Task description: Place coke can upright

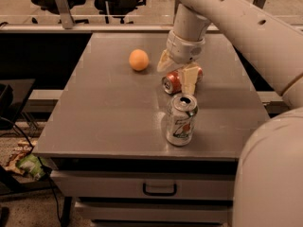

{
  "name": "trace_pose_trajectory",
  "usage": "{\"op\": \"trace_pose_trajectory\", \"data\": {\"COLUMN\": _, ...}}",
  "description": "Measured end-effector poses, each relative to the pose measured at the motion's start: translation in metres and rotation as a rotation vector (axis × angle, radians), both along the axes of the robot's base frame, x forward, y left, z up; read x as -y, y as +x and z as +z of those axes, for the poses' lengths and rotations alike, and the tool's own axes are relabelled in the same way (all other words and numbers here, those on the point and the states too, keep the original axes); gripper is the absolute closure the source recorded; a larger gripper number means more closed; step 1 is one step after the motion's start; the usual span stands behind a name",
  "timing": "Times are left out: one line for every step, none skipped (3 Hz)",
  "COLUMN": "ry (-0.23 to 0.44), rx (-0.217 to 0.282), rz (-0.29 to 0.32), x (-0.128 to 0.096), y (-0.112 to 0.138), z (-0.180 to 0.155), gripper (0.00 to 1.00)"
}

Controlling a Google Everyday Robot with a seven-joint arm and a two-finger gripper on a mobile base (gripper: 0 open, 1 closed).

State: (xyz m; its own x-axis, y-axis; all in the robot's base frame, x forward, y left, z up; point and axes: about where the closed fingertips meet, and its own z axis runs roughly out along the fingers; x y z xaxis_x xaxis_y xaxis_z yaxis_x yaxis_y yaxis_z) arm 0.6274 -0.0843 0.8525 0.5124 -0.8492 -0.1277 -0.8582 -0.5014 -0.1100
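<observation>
The red coke can [172, 82] lies on its side on the grey table [109, 112], right of the middle, with its silver end facing front-left. My gripper [177, 72] is directly over it and open. One cream finger [164, 62] stands on the can's far side and the other finger [189, 79] on its near side. The arm comes down from the upper right and hides the middle of the can.
A silver-white can with green and red markings [180, 120] stands upright just in front of the coke can, close to the near finger. An orange [138, 59] sits at the back left. The table's front edge has a drawer [159, 188] below it.
</observation>
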Motion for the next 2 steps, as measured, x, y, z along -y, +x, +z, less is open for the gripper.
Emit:
{"op": "trace_pose_trajectory", "data": {"ry": -0.029, "rx": -0.02, "rz": 0.002, "x": -0.0016, "y": 0.007, "z": -0.0064, "gripper": 0.55}}
{"op": "trace_pose_trajectory", "data": {"ry": -0.024, "rx": -0.018, "rz": -0.006, "x": -0.0023, "y": 0.0128, "z": -0.0022, "gripper": 0.77}}
